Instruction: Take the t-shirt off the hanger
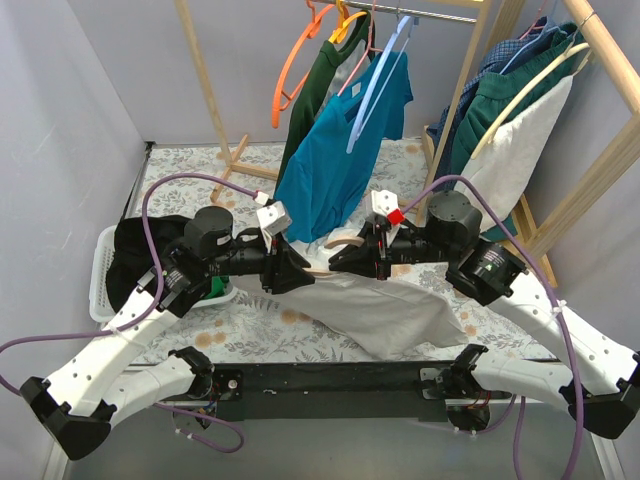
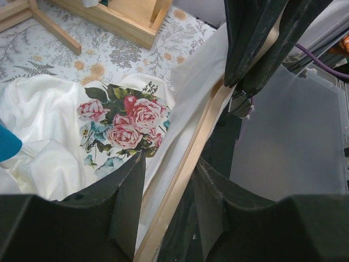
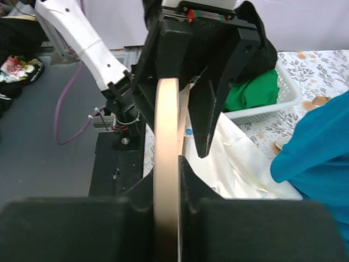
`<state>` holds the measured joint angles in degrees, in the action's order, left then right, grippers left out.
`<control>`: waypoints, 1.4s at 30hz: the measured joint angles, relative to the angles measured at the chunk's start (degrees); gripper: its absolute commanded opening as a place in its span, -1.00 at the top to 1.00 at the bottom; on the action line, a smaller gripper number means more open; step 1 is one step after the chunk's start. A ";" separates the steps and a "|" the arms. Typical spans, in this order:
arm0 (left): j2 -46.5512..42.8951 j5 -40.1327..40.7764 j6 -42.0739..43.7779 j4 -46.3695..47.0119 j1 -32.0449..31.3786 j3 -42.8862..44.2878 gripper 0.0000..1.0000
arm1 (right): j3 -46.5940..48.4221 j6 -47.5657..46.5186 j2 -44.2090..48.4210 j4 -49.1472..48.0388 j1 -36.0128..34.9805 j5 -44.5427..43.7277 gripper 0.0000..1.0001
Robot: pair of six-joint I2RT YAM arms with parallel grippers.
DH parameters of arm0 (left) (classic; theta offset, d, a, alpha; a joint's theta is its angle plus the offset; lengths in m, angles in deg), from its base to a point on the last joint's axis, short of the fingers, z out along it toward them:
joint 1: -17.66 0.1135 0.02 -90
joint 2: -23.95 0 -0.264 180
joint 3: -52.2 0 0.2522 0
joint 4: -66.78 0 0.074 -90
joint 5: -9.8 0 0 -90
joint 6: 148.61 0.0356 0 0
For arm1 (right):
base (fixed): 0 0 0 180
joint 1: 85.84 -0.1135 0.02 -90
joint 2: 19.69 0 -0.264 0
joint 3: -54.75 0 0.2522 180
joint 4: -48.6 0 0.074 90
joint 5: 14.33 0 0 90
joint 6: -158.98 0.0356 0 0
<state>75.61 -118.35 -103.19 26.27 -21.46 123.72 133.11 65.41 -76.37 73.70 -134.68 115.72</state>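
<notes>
T-shirt [image 1: 390, 312], cream w/ rose print, is on the wooden hanger [image 3: 166, 109]. Its upper part is bunched along the hanger, the rest sags below it onto the floral tabletop [image 1: 250, 338]. Hanger is up off the tabletop, roughly level, betw. both grippers.

Right gripper [image 3: 166, 180] has its fingers narrow, pressed to both sides of the hanger's wood. It's on bare wood only, as far as the wrist view shows. Left gripper [image 2: 170, 161] faces it from the hanger's other end. Its fingers are part-way in, astride the hanger arm plus a fold of shirt. Looks like a clamp on both, tho contact at the outer finger is hard to see.

Risks, as I judge them:
- W/ both grippers on the hanger, nothing is free to pull cloth. One must let go, and the hanger may then swing or twist in a single grip.
- Fold pinched under the left fingers means the shirt won't slide off that end. Pulling could stretch it or yank the hanger loose.
- Teal shirt [image 1: 340, 150] hangs just behind the hanger, so lifting or swinging back could snag it.
- White basket [image 1: 100, 290] sits to the hanger's left, and a wide sweep that way could knock it.
</notes>
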 measured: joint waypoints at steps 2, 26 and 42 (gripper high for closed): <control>-0.13 0.28 -0.17 -0.20 0.00 -0.22 1.00 | 0.02 0.57 -0.37 0.07 -0.07 -2.01 0.97; -16.13 26.91 -2.40 5.35 0.04 -5.60 -0.57 | 11.32 -7.02 3.80 21.79 -1.44 -19.89 0.97; -14.27 24.41 -3.65 1.31 0.04 -12.11 -0.74 | 22.27 -12.94 3.78 36.37 -1.44 -22.34 0.97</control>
<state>61.34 -93.94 -106.84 27.59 -21.41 111.61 155.38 52.47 -72.59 110.07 -136.12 93.38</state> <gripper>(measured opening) 0.857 0.111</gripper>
